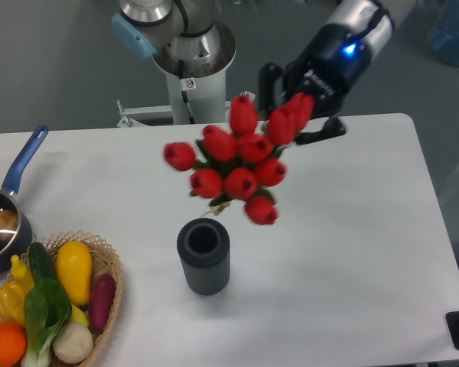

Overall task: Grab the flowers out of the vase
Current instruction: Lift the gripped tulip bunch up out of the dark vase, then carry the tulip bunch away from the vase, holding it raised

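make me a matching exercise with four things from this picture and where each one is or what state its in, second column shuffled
Things:
1. flowers
2. vase
3. wicker basket
4. saucepan

Places or states:
A. at the table's left edge, blue handle pointing up and away
B. held in the air by the gripper, clear of the table
C. standing upright near the middle, mouth empty
D. front left corner, full of vegetables and fruit

Pairs: 1-B, 2-C, 3-D, 4-A

White table with ribbed dark grey vase, wicker basket of produce, blue-handled saucepan.
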{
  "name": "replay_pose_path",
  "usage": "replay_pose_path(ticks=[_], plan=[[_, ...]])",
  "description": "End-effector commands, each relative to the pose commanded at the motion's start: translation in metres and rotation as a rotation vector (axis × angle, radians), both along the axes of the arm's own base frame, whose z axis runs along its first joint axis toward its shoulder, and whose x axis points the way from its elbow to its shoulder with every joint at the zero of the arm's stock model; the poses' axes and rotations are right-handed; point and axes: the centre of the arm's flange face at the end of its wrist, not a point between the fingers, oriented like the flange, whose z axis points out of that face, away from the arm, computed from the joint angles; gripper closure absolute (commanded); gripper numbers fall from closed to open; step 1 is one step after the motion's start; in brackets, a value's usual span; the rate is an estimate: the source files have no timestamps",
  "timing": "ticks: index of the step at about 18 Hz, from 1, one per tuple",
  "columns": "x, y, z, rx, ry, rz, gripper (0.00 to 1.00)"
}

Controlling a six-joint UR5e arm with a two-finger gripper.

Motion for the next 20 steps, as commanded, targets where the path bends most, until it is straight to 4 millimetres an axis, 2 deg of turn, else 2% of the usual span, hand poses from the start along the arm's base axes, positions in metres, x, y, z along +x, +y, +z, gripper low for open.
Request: replay_pose_path(ticks=[2,5,10,12,16,19,20], plan=[[-0.007,-0.008,-0.006,-0.042,0.011,0.031,1.0],[-0.009,-0.009,-0.019,-0.167,0.071,0.063,1.0],[-0.008,-0.013,-0.062,-0.479,0.159,0.118,1.0],[-0.007,-0.016,-0.076,-0.584,0.241,0.091,1.0],[-0.012,-0.038,-0.116,-0.783,0.288,0.062,1.0],[-0.014,-0.046,-0.132,-0.959,0.362,0.004,1.0],[-0.015,-0.039,-0.141,-0.998,0.378,-0.029,1.0]])
